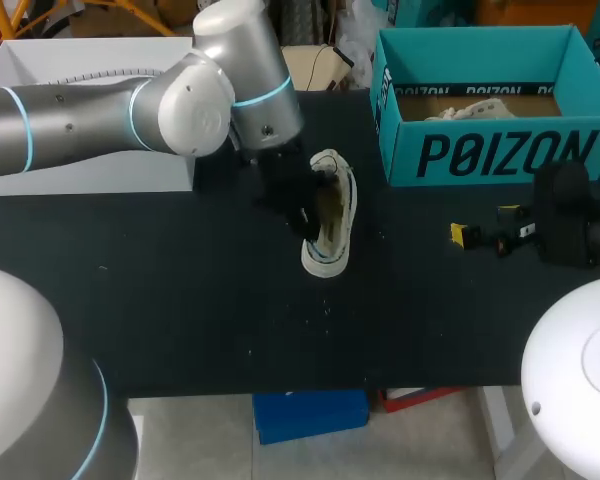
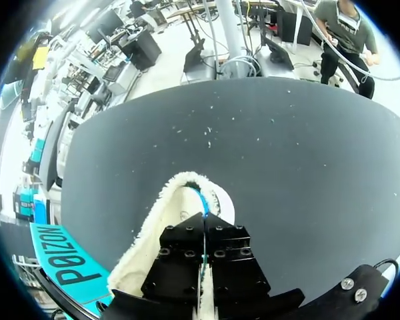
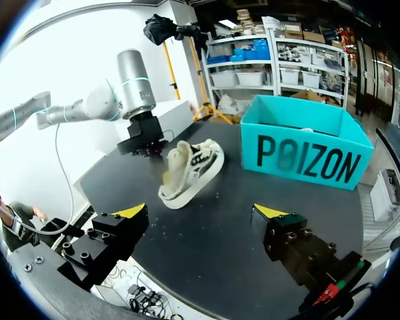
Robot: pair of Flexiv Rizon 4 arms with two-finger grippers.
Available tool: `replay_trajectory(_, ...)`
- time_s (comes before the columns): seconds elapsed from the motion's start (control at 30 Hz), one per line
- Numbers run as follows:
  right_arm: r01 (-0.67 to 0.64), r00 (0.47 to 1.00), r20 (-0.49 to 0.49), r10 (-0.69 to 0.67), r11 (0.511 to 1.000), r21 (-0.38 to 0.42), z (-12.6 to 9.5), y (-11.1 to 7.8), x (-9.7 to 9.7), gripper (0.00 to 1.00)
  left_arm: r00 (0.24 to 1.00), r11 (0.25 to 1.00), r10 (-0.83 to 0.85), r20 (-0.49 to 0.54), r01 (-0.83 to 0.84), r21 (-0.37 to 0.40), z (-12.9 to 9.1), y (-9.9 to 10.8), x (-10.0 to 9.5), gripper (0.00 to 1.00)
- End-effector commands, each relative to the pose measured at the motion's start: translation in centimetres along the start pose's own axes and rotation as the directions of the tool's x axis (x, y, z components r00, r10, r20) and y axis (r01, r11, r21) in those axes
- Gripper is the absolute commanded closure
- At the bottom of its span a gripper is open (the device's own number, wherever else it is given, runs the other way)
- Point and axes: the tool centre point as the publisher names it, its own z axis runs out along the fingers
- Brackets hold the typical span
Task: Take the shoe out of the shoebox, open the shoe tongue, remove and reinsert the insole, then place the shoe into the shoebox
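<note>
A white shoe (image 1: 332, 215) with fleecy lining lies on its side mid-table on the black table (image 1: 180, 300), its opening turned toward my left arm. My left gripper (image 1: 298, 205) is at the shoe's opening. In the left wrist view its fingers (image 2: 187, 257) are pressed together, with a thin, blue-edged white layer of the shoe (image 2: 180, 200) pinched between them. In the right wrist view the shoe (image 3: 187, 170) is tipped up, with a pale flap standing out of it. The teal shoebox (image 1: 490, 150) stands open at the back right. My right gripper (image 1: 485, 232) rests wide open and empty in front of the box.
Another white shoe lies inside the shoebox (image 3: 307, 150). A white box (image 1: 80, 60) stands at the back left behind my left arm. The table's front edge (image 1: 280, 385) runs well below the shoe.
</note>
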Motion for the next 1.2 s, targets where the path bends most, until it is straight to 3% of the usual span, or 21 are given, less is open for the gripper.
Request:
replay_trajectory(0.03,-0.001,1.0,-0.002,0.001,1.0,0.005,-0.1,0.1,0.0,0.0,1.0,1.0,0.011,0.011,-0.011,0.009,-1.1,-0.5,0.3,0.0)
replay_trajectory(0.33,-0.001,1.0,-0.002,0.001,1.0,0.005,-0.1,0.1,0.0,0.0,0.999,1.0,0.008,0.042,-0.009,0.024,-2.4,-1.2,0.8,0.0)
replay_trajectory(0.37,-0.001,1.0,-0.002,0.001,1.0,0.005,-0.1,0.1,0.0,0.0,0.999,1.0,0.008,0.042,-0.009,0.022,-2.3,-1.2,0.6,0.04)
replay_trajectory(0.4,-0.001,1.0,-0.002,0.001,1.0,0.005,-0.1,0.1,0.0,0.0,0.999,1.0,0.008,0.042,-0.009,0.022,-2.2,-1.1,0.5,0.17)
replay_trajectory(0.43,-0.001,1.0,-0.002,0.001,1.0,0.005,-0.1,0.1,0.0,0.0,1.0,1.0,0.011,0.024,-0.011,0.007,-2.0,-0.8,0.3,0.5)
replay_trajectory(0.47,-0.001,1.0,-0.002,0.001,1.0,0.005,-0.1,0.1,0.0,0.0,1.0,1.0,0.017,-0.009,-0.017,-0.013,-1.8,-0.7,0.1,0.68)
replay_trajectory(0.5,-0.001,1.0,-0.002,0.001,1.0,0.005,-0.1,0.1,0.0,0.0,1.0,1.0,0.023,-0.02,-0.023,-0.02,-1.6,-0.7,0.0,0.96)
replay_trajectory(0.53,-0.001,1.0,-0.002,0.001,1.0,0.005,-0.1,0.1,0.0,0.0,1.0,1.0,0.023,-0.015,-0.024,-0.018,-1.5,-0.7,-0.2,1.0)
replay_trajectory(0.87,-0.001,1.0,-0.002,0.001,1.0,0.005,-0.1,0.1,0.0,0.0,0.995,0.995,0.03,-0.092,-0.038,-0.088,-1.2,-0.1,-0.7,1.0)
replay_trajectory(1.2,-0.001,1.0,-0.002,0.001,1.0,0.005,-0.1,0.1,0.0,0.0,0.986,0.994,0.015,-0.164,-0.032,-0.103,0.2,0.5,0.1,1.0)
